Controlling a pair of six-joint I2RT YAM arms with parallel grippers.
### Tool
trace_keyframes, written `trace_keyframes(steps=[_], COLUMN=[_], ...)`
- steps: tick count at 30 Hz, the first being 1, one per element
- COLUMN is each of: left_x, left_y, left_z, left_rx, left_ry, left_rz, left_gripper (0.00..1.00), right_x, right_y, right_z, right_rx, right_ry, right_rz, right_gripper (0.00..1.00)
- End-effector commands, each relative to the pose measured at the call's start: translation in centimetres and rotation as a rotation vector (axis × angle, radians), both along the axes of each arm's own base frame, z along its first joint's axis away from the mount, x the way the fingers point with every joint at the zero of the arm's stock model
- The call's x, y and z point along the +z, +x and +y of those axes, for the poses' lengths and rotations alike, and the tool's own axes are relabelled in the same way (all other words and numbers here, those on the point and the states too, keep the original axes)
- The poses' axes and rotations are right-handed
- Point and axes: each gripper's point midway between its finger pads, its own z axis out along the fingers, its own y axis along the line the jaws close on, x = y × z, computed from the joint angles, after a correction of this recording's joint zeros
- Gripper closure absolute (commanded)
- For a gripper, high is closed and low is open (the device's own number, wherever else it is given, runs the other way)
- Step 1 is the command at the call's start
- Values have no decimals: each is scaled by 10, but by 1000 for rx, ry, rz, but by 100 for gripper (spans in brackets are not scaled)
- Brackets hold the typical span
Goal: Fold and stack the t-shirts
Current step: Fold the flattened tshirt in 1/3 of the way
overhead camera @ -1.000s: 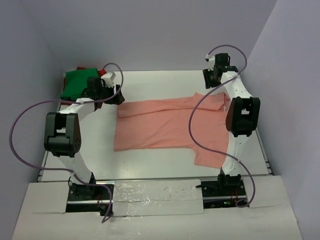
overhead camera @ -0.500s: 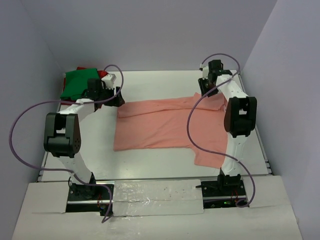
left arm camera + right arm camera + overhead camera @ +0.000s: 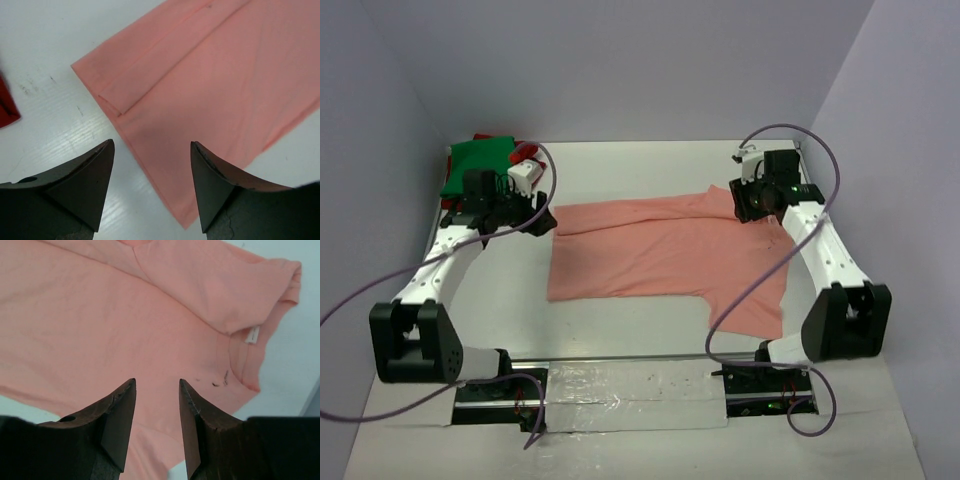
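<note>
The salmon-pink short-sleeved cloth t-shirt lies spread in the middle of the white worktop, with its far edge turned over, so I judge the folding is at an early stage. The left end effector hangs released above the shirt's left corner. The right end effector hangs released above the collar. Neither holds anything. Next, each should descend and pinch the cloth. A bright green t-shirt lies in the far left corner. Pale lilac walls stand around.

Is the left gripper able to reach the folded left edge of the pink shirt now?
Probably yes: the left gripper hangs open just above that edge of the pink shirt, with nothing between them.
</note>
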Motion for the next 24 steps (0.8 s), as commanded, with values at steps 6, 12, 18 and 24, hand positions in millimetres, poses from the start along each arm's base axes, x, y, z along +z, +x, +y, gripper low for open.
trace_keyframes(steps=[6,12,18,24], left_x=[-5,-20,-30,-41], left_y=[-96,-125,-135,-122], left_z=[12,33,42,43], left_rx=[-177,-202,-190,-179], left_ry=[52,155,193,179], left_rz=[127,113,92,81], left_gripper=[31,32,32,32], right_x=[-2,-14,-33,-37], right_y=[-51,-91,-124,-137], right_z=[-23,-23,-30,-44], right_rx=[-34,-10,-12,-13], right_ry=[-110,-107,-136,-218], right_rz=[-55,-72,-50,-10], right_gripper=[53,51,51,42])
